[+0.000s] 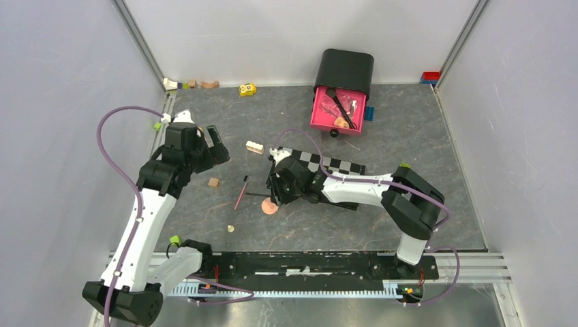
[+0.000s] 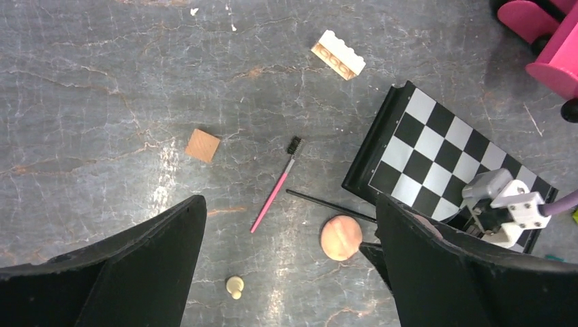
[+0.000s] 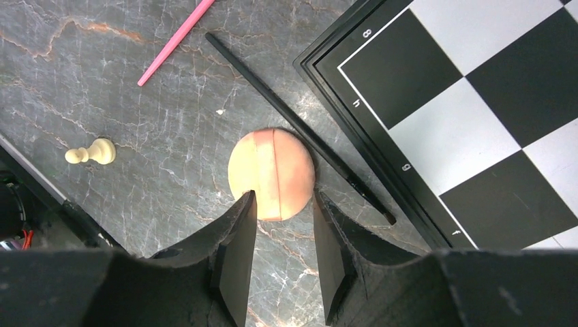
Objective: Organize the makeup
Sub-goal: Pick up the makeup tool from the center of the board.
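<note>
Over the middle of the surface, in the top view, the right gripper hangs low above the peach puff. The puff lies just beside the near edge of the chequered board. The left gripper hovers well apart to the left, spread wide and holding nothing. The pink case at the back holds some makeup, though we cannot make out which pieces.

In the left wrist view, the left gripper frames the loose items: a pink wand, a black pencil and the puff close against the pencil.

In the right wrist view, the right gripper stands part-way apart, its fingertips astride the near edge of the puff. We cannot tell whether they already pinch it or only sit over it. We judge the step in hand to be picking up the puff. To do it well, we would pinch the soft rim squarely and lift straight up. We would also stay clear of the black pencil, which lies along the puff's far side and could be dragged with it. The puff's near rim is hidden behind the fingers, and the board runs out of frame.
</note>
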Tool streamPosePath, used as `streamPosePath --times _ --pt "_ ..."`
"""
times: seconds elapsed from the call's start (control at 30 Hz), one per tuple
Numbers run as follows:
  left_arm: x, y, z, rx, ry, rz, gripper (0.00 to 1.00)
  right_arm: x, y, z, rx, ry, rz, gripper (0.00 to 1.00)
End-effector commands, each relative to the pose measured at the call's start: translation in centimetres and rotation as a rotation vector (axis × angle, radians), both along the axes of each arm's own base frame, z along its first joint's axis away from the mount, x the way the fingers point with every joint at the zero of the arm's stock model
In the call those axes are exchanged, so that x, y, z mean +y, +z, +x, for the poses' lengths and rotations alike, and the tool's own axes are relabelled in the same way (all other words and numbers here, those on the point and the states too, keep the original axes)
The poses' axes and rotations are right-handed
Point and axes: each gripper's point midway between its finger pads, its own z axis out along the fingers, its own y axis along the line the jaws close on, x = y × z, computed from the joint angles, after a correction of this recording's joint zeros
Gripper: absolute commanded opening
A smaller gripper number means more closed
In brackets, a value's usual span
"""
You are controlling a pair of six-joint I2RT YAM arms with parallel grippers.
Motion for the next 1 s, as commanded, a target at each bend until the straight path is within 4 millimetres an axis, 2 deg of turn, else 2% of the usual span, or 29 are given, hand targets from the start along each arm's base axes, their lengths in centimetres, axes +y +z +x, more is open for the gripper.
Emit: streamPosePath --times 0.0,0.27,0.47,0.7,0.97 --pt "0.2 1.7 1.3 -0.16 -0.053 0.045 1.0 0.4 -0.3 0.7 0.006 -0.014 0.033 0.42" --pt "1.0 -2.0 1.2 -0.135 -0.03 0.083 1.0 -0.1 -1.6 0.8 0.022 -0.021 0.007 0.41" --pt "1.1 -0.9 0.8 -0.198 -0.038 0.085 1.0 -0.3 -2.3 0.7 0.033 -0.025 -0.004 0.39" --pt "1.2 -1.6 1.1 -0.173 -0.041 0.098 1.0 -0.2 -3.2 -0.1 0.074 -0.008 0.0 0.37" --pt "1.4 -1.5 1.4 -0.181 -0.029 0.109 1.0 -0.2 -4.0 -0.4 0.096 -0.001 0.003 0.34"
